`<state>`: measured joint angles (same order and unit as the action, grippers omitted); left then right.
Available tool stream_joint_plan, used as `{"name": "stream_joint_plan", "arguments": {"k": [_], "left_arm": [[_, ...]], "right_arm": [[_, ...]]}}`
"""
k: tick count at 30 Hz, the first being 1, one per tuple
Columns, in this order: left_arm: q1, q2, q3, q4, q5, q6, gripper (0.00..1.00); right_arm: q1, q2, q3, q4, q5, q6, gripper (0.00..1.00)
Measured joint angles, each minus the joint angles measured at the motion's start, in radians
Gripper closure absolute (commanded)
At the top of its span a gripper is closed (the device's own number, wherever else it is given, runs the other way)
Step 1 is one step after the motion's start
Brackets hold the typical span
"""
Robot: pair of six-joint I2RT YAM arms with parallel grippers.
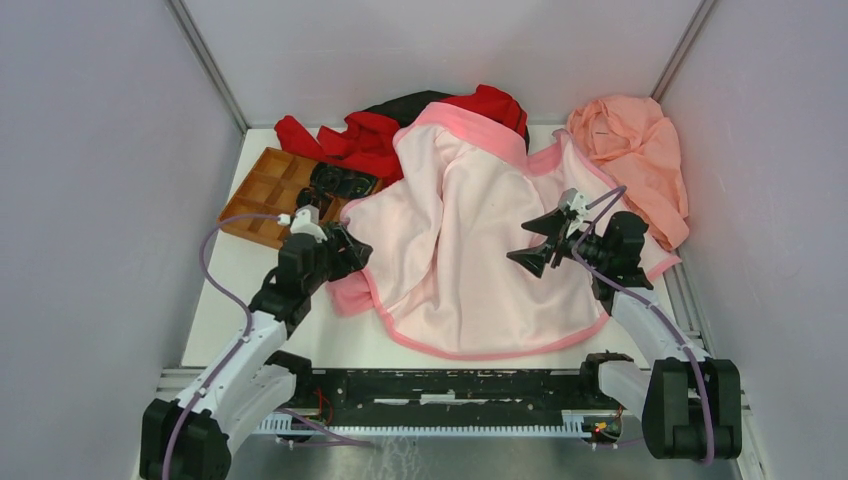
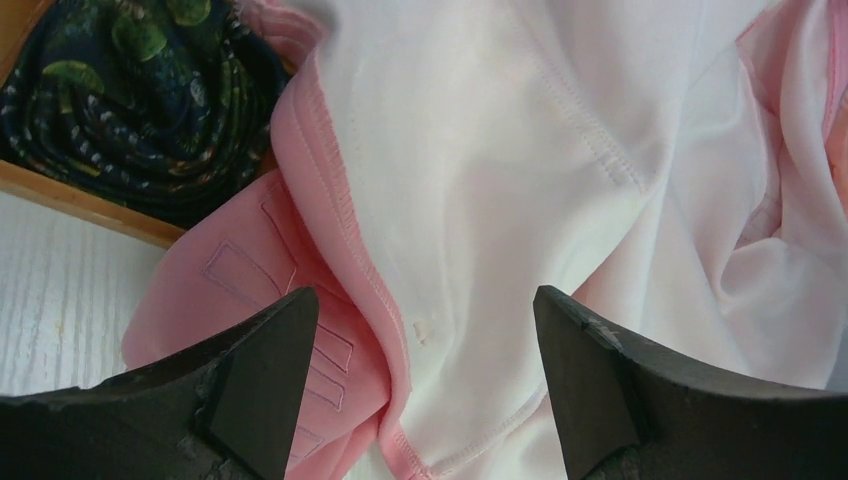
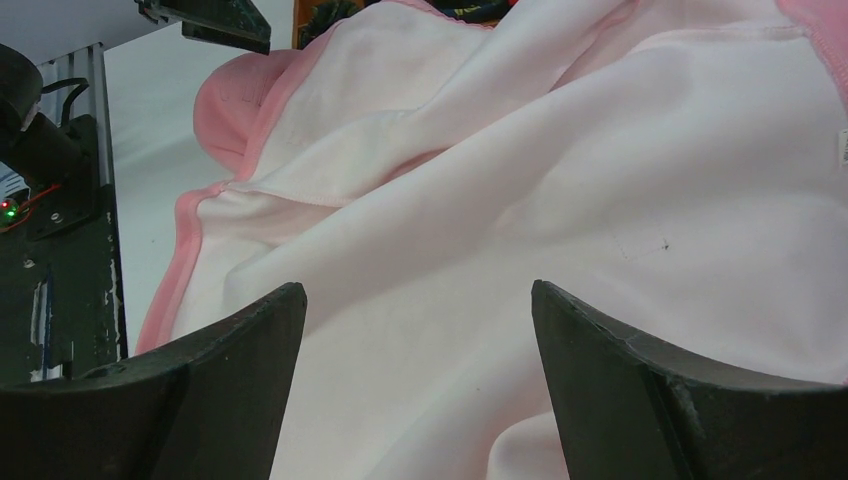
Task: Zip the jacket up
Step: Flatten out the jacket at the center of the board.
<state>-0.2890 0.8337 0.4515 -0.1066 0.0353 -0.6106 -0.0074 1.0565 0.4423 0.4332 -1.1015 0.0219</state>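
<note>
The jacket [image 1: 470, 250] lies spread open on the white table [image 1: 250, 310] with its inside up, so most of what shows is the pale pink lining. The brighter pink outer face appears only as a narrow band along the hem, the hood edge and the folded-over side edges. The fabric looks like soft, matte fleece, lying in broad loose folds with stitched seams across it. No zipper teeth or metal pull can be made out in any view, so the task looks barely begun. The front edges probably have to be found and brought together first.

The left gripper [image 1: 345, 250] hangs over the jacket's left edge with its dark wedge-shaped fingers spread wide and nothing between them. That spot suits a grab, since the bright pink outer layer curls out from under the lining there, showing a ribbed binding and a few stitched rectangles. The right gripper [image 1: 540, 240] is poised above the jacket's right half, also gaping wide and empty. Its fingers frame smooth lining, probably ready to pinch a fold.

Just beyond the jacket's left edge sits a wooden compartment tray [image 1: 250, 195] holding a dark patterned cloth [image 1: 340, 182]. A red-and-black garment [image 1: 370, 135] is bunched behind the jacket's hood. A salmon-peach cloth [image 1: 630, 150] is crumpled past the jacket's far right corner.
</note>
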Motion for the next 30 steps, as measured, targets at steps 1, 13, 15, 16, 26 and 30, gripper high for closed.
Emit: {"name": "stream_joint_plan", "arguments": {"k": [1,13,15,16,26,30], "left_arm": [[0.001,-0.006,-0.016,0.011,-0.008,-0.021,0.16],[0.085,0.191,-0.049,0.214,-0.028,-0.125,0.35],[0.100,0.219,-0.049,0.240,-0.021,-0.134,0.53],[0.106,0.229,-0.049,0.253,-0.012,-0.138,0.62],[0.118,0.240,-0.047,0.289,0.025,-0.142,0.97],[0.120,0.237,-0.047,0.289,0.039,-0.136,0.98]], "right_arm": [[0.000,0.000,0.000,0.000,-0.003,0.000,0.11],[0.000,0.000,0.000,-0.001,-0.024,0.000,0.11],[0.000,0.000,0.000,-0.001,-0.028,0.000,0.11],[0.000,0.000,0.000,-0.001,-0.028,0.000,0.11],[0.000,0.000,0.000,-0.002,-0.047,0.000,0.11],[0.000,0.000,0.000,-0.007,-0.050,-0.005,0.11]]}}
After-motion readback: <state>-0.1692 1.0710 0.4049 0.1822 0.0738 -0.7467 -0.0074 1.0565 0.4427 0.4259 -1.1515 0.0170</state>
